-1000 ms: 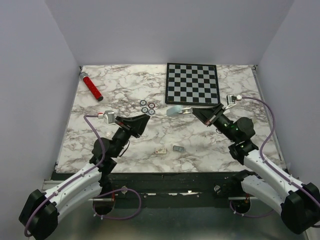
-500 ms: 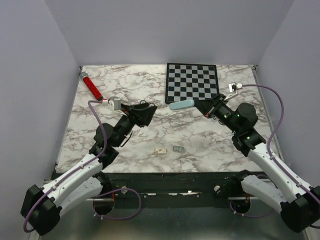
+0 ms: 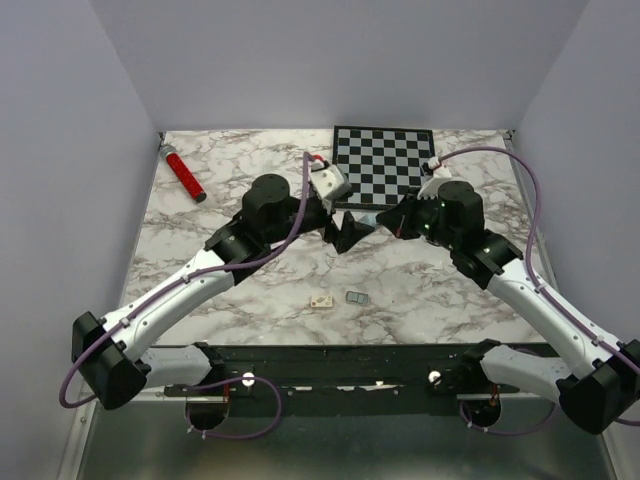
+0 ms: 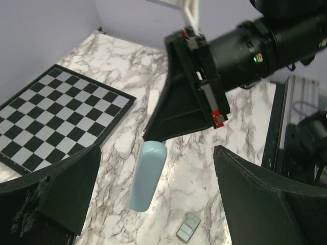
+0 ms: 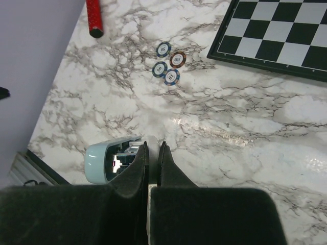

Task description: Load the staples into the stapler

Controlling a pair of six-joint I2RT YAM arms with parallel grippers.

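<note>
The stapler (image 4: 147, 176) was up in the air over the middle of the table (image 3: 230, 270), held at one end by the right gripper (image 5: 152, 149), jaws clamped tight on it. The left gripper (image 3: 345, 233) was right beside it with jaws spread wide, one either side of the stapler, not touching it. The staples (image 3: 356, 297) lay flat near the front edge, just beside a little cream box (image 3: 321, 300). So I'd say nothing was loaded yet: stapler needed opening, then the strip had to be picked up and slid in.
</note>
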